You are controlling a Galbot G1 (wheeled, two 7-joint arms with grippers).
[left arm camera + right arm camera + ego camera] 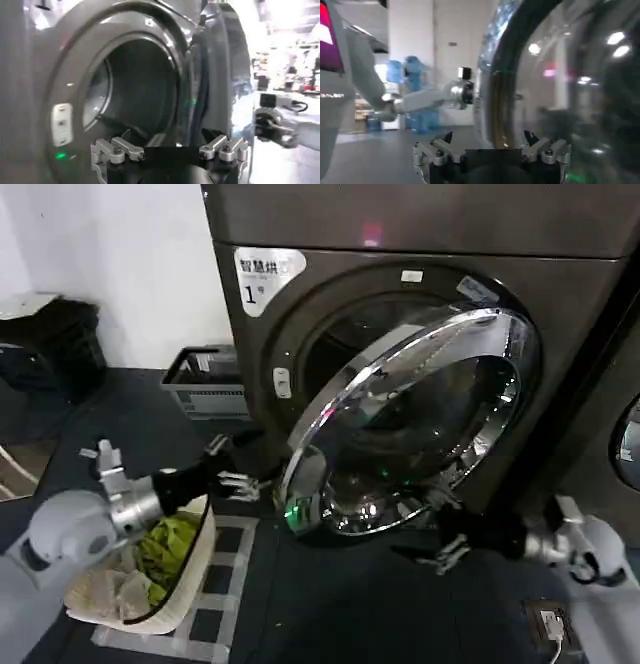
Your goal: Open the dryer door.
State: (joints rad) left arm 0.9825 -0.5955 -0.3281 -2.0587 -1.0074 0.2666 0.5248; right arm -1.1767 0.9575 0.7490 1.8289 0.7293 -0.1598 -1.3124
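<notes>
The dryer door (420, 414), a chrome ring around dark glass, stands partly open and swung out from the bronze-grey machine with the "1" sticker (262, 276). My left gripper (235, 467) is open, just left of the door's free edge and in front of the drum opening (135, 85). In the left wrist view it (172, 150) has nothing between its fingers, and the door's edge (220, 75) rises beyond it. My right gripper (432, 534) is open, low under the door's lower right. In the right wrist view it (490, 142) faces the door's chrome ring and glass (570, 90).
A laundry basket (205, 554) of green and white clothes sits on the floor under my left arm. A grey crate (205, 384) stands by the wall, with a dark bin (50, 344) at the far left. The neighbouring machine's round door (628, 444) lies at the right edge.
</notes>
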